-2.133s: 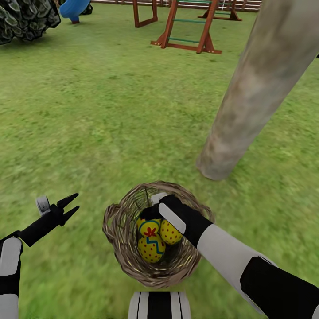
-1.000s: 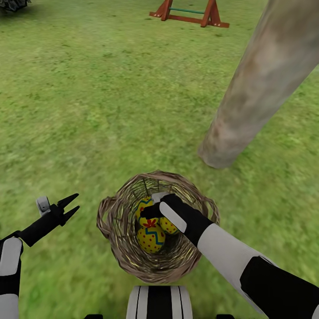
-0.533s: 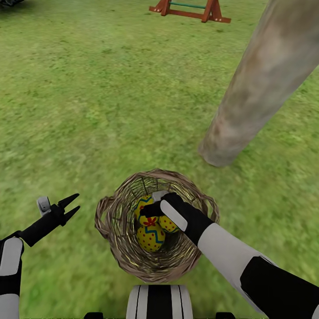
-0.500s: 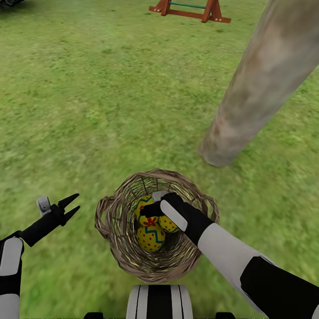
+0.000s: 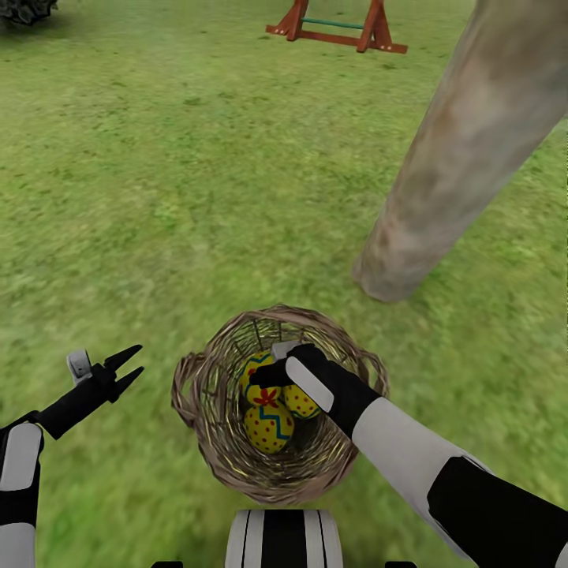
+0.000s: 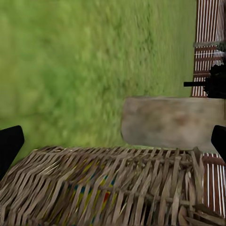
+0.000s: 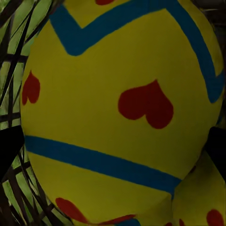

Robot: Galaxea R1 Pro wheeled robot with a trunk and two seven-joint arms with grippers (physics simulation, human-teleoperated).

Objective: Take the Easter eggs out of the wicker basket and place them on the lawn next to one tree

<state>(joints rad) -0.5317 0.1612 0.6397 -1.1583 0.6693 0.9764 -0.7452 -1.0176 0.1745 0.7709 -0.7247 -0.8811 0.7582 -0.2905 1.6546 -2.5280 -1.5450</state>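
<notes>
Right gripper [image 5: 264, 377] lowered into wicker basket [image 5: 207, 426] — fingers flanking top Easter egg [image 7: 117, 108], clamping undetermined. Left gripper [image 5: 130, 364] held over lawn [image 5: 197, 189], fingers apart.

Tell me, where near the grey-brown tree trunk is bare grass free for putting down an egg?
Bare lawn lies open between the grey-brown mottled tree trunk and the round brown wicker basket, and left of the trunk's base. The basket is crowded: yellow painted Easter eggs and the right gripper fill it.

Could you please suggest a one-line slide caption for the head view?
Right gripper reaching into the wicker basket of Easter eggs beside the tree.
</notes>
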